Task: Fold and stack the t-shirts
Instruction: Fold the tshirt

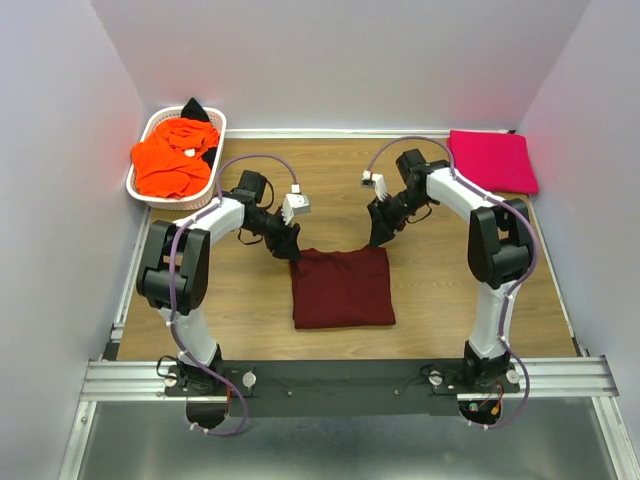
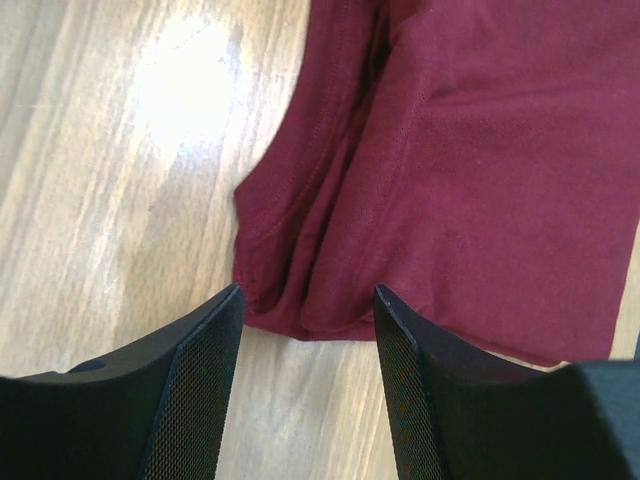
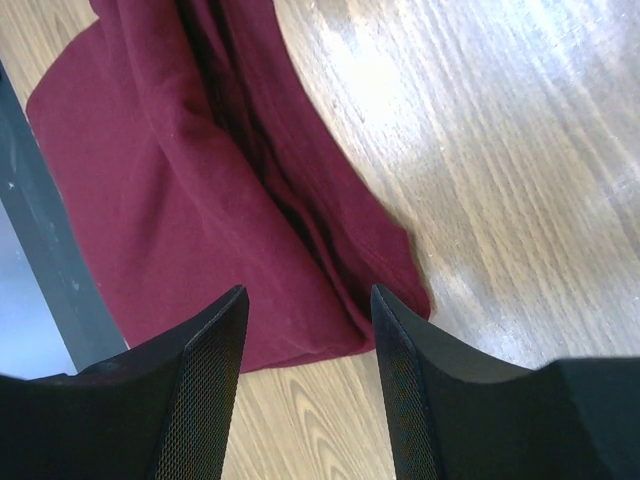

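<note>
Left gripper (image 1: 290,243) sits at the far left corner of the folded maroon shirt (image 1: 343,288), jaws spread, the cloth corner showing between them, not pinched. Right gripper (image 1: 380,238) is at the far right corner, spread as well. The shirt lies flat in the middle of the tabletop (image 1: 250,300). Far left corner: a white basket (image 1: 160,118) holds a crumpled orange shirt (image 1: 172,160), a black one (image 1: 197,108) poking out at its far end. Far right corner: a pink shirt (image 1: 492,160), folded flat.
</note>
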Tool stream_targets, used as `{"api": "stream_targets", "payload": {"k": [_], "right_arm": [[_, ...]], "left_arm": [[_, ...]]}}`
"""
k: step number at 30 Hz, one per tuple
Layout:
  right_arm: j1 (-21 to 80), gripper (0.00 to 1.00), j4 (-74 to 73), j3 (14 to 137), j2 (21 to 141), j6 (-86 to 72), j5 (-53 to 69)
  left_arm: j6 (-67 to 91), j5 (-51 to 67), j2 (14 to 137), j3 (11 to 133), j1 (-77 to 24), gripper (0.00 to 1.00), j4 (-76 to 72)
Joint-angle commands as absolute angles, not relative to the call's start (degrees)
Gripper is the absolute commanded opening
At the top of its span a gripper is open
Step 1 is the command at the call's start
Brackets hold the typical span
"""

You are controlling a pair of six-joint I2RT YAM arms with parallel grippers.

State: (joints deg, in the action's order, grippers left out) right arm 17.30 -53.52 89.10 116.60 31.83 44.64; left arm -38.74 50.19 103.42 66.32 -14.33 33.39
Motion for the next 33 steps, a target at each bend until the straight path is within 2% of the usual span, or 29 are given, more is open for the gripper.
{"api": "stream_targets", "payload": {"k": [1,5,8,13,17,24,29,32,33], "right_arm": [[17.3,0.59,-56.3,88.9,118.0,34.4,43.8],[17.3,0.59,-57.4,89.2,118.6,35.2,43.8],[17.3,0.59,-58.1,89.4,118.7,35.6,43.6],[17.3,0.6,-59.0,89.5,119.1,36.3,43.6],[17.4,0.57,-59.2,89.5,119.8,36.6,43.2],[17.4,0.5,-59.5,89.0,121.0,37.1,42.6],[17.4,0.3,-59.8,89.5,120.1,37.0,42.9],[17.4,0.12,-60.0,90.7,118.7,36.0,43.0],[17.4,0.1,-60.1,91.3,117.8,35.9,43.0]], "left_arm": [[-37.5,49.9,105.3,67.0,-14.5,0.6,31.8],[-38.1,50.1,106.4,67.5,-14.9,0.44,31.8],[-38.9,50.4,107.2,67.5,-15.1,0.24,32.4],[-40.3,49.7,109.2,67.4,-15.2,0.08,33.7],[-40.8,48.6,110.3,67.4,-15.5,0.04,33.5],[-40.7,47.9,110.7,68.0,-15.6,0.03,33.3],[-40.7,47.0,111.0,67.7,-15.6,0.01,32.9],[-40.7,46.1,111.2,67.4,-15.6,0.0,32.6],[-40.6,45.8,111.2,67.4,-15.7,0.0,32.4]]}}
